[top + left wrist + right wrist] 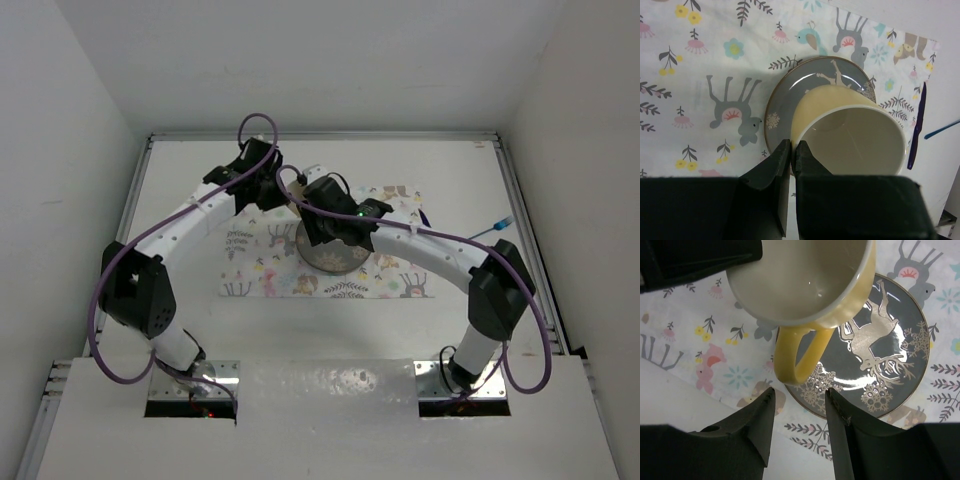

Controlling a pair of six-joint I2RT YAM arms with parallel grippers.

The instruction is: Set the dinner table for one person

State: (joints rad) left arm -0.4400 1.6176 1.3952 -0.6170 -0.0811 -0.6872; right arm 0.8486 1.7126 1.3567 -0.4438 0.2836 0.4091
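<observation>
1. The white bench [330, 320] stretches beneath both arms, silver rails along its edges. A placemat [715, 60] printed with deer and flowers lies near its middle.
2. A grey plate [890, 340] with a silver stag sits on the placemat.
3. The left claw [791, 150] is pressed together on the wall of a yellow mug [850, 130], pinching its rim. The mug hangs tilted above the plate, its mouth turned towards the left wrist camera.
4. The right claw [800, 392] is spread. Its two fingers stand either side of the lower end of the mug's handle [800, 355], not touching it.
5. Likely step: passing the mug from one claw to the other by its handle.
6. Risk — the rim pinch is thin and the mug is tilted. A nudge from the right claw could twist it loose, and it would probably drop onto the plate and chip.
7. Risk — the right fingers reach only the handle's lower end. A shallow grip there might let the mug swing once the left claw releases.
8. Risk — the two claws work very close together, so a small misjudged move could knock one against the other.
</observation>
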